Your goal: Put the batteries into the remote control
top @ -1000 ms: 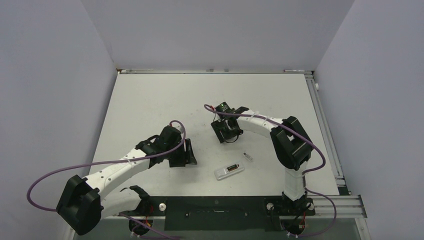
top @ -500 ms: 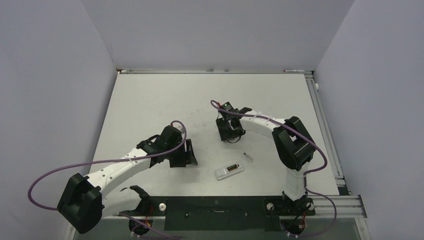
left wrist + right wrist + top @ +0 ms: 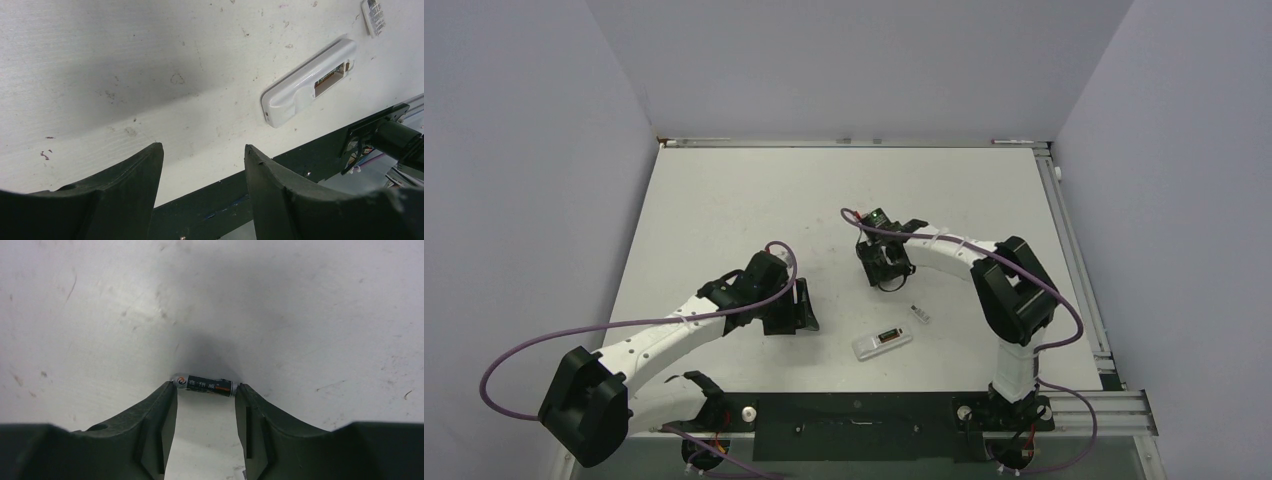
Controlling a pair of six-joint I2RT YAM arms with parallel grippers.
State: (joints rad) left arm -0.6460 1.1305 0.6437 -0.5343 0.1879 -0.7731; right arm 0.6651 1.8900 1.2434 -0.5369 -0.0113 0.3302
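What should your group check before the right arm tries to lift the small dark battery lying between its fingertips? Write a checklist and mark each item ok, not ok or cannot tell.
1. The small dark cylindrical battery lies lengthwise between the fingertips of the right gripper: ok.
2. Both tips press firmly on its ends: cannot tell.
3. The flat white rectangular remote control lies with its open slot facing up: ok.
4. The left gripper is open, empty and apart from the remote: ok.
5. The small white cover piece lies apart from the remote: ok.
6. A second battery is located: not ok, none shows in any view.
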